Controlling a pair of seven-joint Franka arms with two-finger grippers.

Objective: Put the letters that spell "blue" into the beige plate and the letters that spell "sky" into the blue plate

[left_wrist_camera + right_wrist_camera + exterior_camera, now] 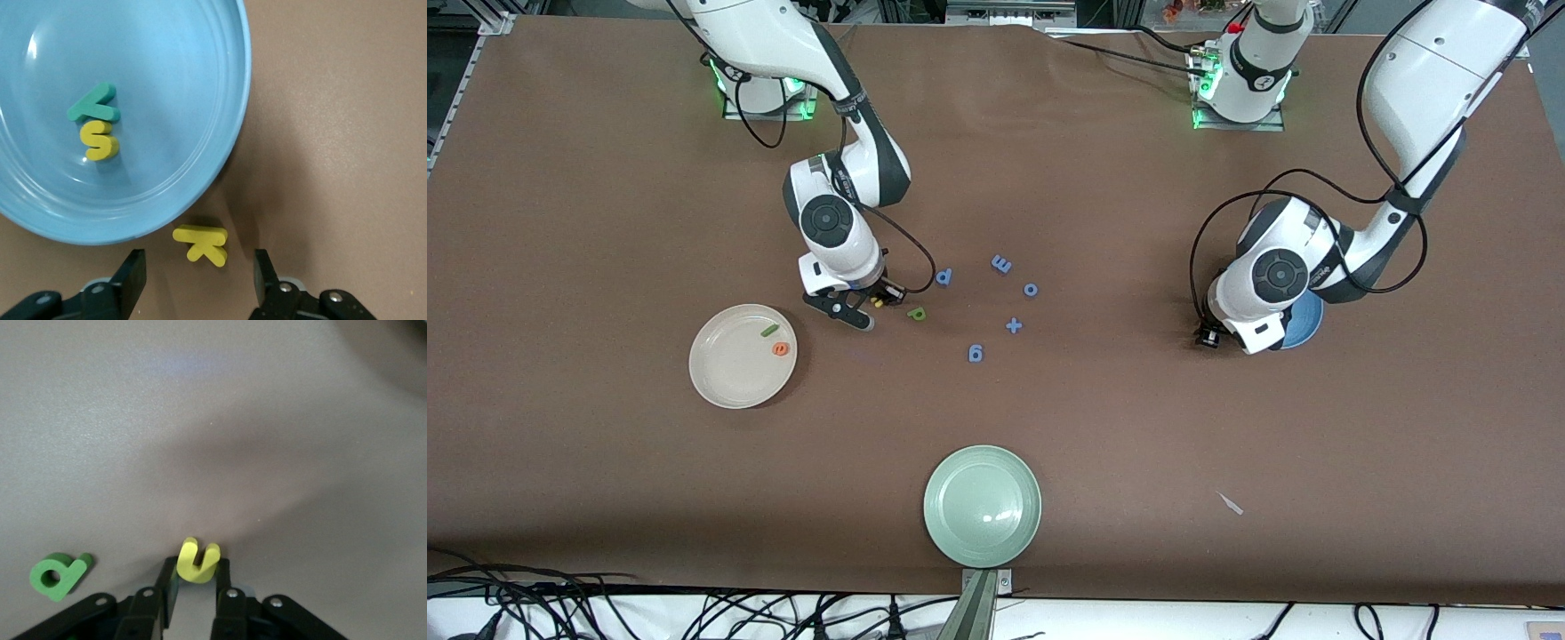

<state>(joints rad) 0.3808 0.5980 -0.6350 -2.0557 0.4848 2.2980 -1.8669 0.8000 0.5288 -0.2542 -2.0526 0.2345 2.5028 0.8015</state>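
A round pale green plate (982, 506) sits at the brown table's (605, 222) camera-side edge, five small all-blue foam letters (1013, 325) scattered mid-table.

My right gripper (195, 577) low by the beige plate (720, 378), jaws pinching yellow u (197, 561). Left gripper (199, 277) spread wide, hovering.

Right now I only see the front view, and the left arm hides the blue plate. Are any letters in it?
Observer: Yes. The blue plate holds the teal y and the yellow s.
Operator: Where's the k?
Observer: The yellow k lies on the table just outside the plate's rim, under the open left end effector.
Operator: What did the right arm grab?
Observer: The right end effector is pinching the yellow u.
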